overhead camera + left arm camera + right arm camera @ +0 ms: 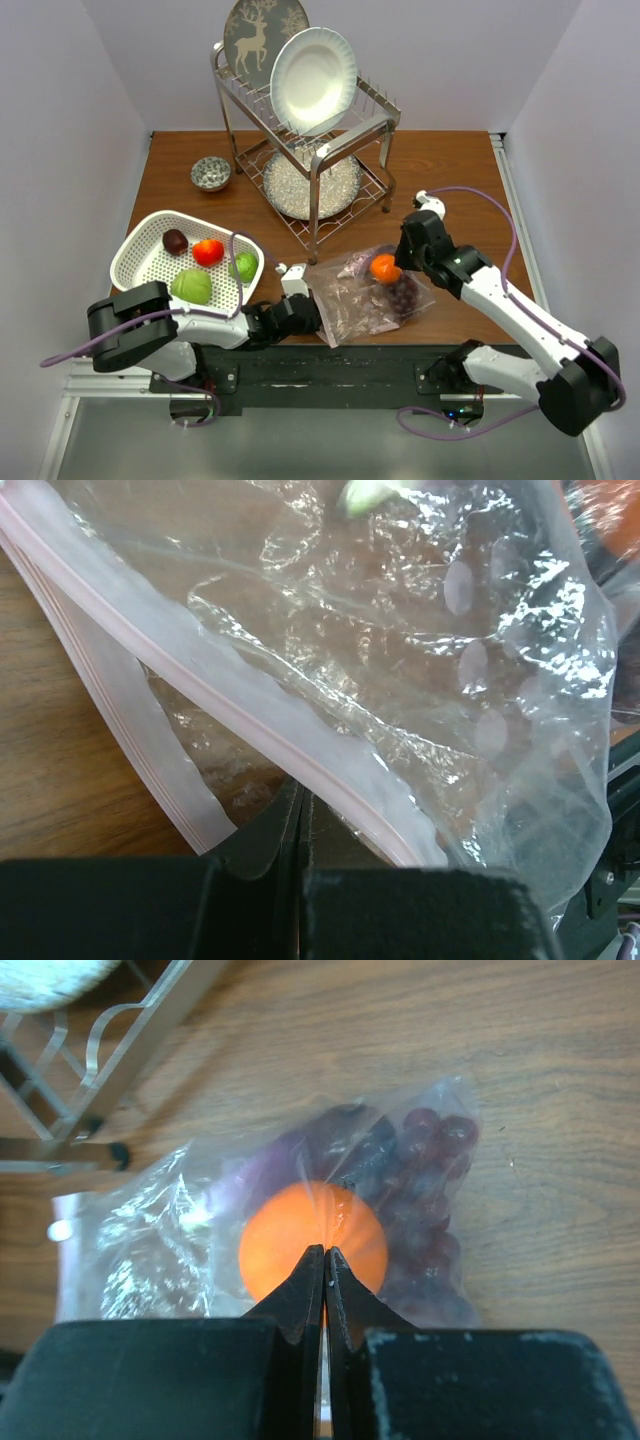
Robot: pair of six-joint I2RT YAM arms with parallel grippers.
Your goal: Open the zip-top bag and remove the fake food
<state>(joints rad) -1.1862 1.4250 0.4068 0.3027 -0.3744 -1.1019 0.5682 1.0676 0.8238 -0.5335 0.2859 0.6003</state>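
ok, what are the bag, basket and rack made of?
Bag: thin clear plastic film, glossy. It crinkles and glints, and the orange shows through it.
Basket: white plastic by the look, matte, moulded with even rows of holes.
Rack: metal, probably steel wire and strip, silvery with bright reflections. Alloy or plating can't be told.

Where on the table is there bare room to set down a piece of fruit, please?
Bare wood lies at the far right of the table, between the dish rack and the right edge, and in a smaller strip between the small bowl and the white basket. The near middle is crowded: the zip-top bag sits there, close beside the basket.
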